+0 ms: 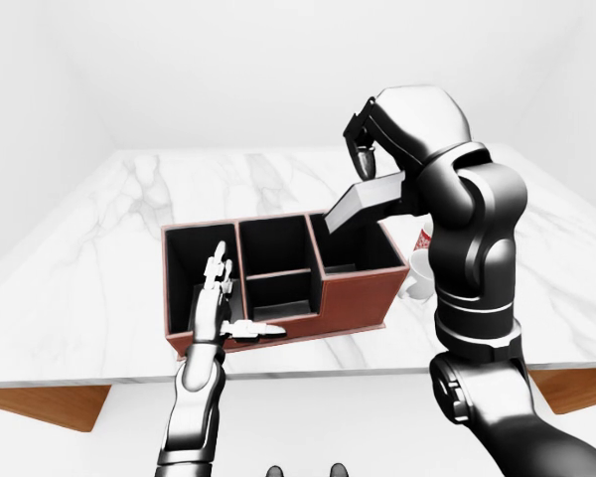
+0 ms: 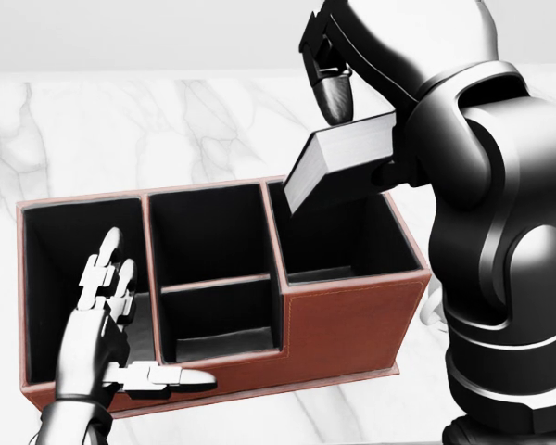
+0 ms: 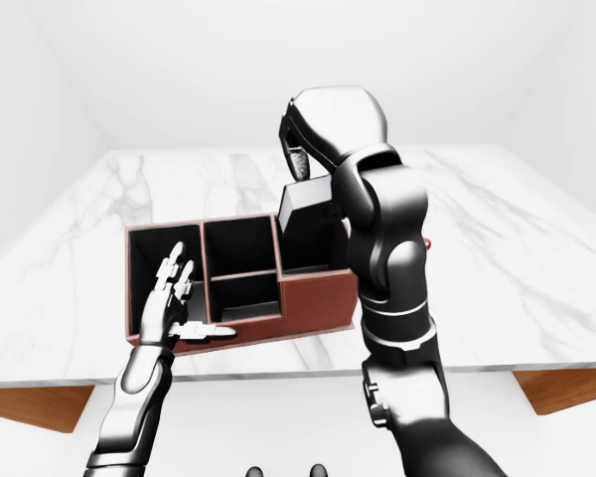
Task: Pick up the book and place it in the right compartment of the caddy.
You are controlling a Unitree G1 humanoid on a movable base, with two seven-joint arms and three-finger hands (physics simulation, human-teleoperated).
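right hand (image 2: 338, 79) fingers grip the book (image 2: 343, 167), tipped down to slide into the caddy (image 2: 352, 320) right box | left hand (image 2: 102, 320) fingers open, resting by the caddy

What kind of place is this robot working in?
Probably a simulated desk or counter scene: a white marble tabletop, a brown leather caddy, bare white walls, and a book in the right robot hand.

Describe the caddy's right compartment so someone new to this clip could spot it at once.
On the white marble table sits a reddish-brown caddy with black-lined sections in a row. The right compartment is the end one at the head view's right, under the tilted book held by the right hand. Unlike the divided middle section, it is one undivided well, and the open left hand is at the opposite end.
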